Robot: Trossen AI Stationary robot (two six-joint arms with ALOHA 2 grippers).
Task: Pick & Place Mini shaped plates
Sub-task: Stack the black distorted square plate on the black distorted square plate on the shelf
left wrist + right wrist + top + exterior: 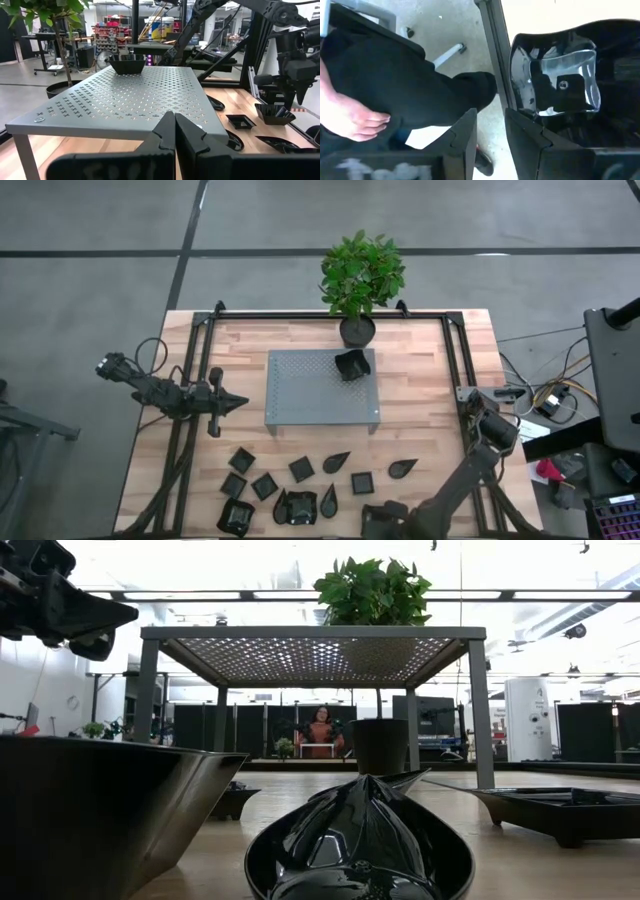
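Several tiny black plates [301, 469] lie scattered on the near half of the wooden table. One more plate [352, 364] sits on the far right corner of the grey perforated platform [310, 395], and also shows in the left wrist view [127, 64]. My left gripper [240, 402] hovers shut, left of the platform, pointing at it [175, 130]. My right gripper [378, 520] is at the table's near edge, open [490, 135], fingers pointing down. A glossy black plate [560, 75] lies beside one finger. My right gripper comes from above with one finger [530, 140] at the rim [512, 75] of the glossy plate. I cannot tell whether it touches the plate.
A potted plant [357, 330] stands at the far edge, behind the platform. Black frame rails [195, 380] run along both sides of the table. Past the near edge, a person's hand [360, 120] and a dark trouser leg show below. Bare wood lies right of the platform [420, 400].
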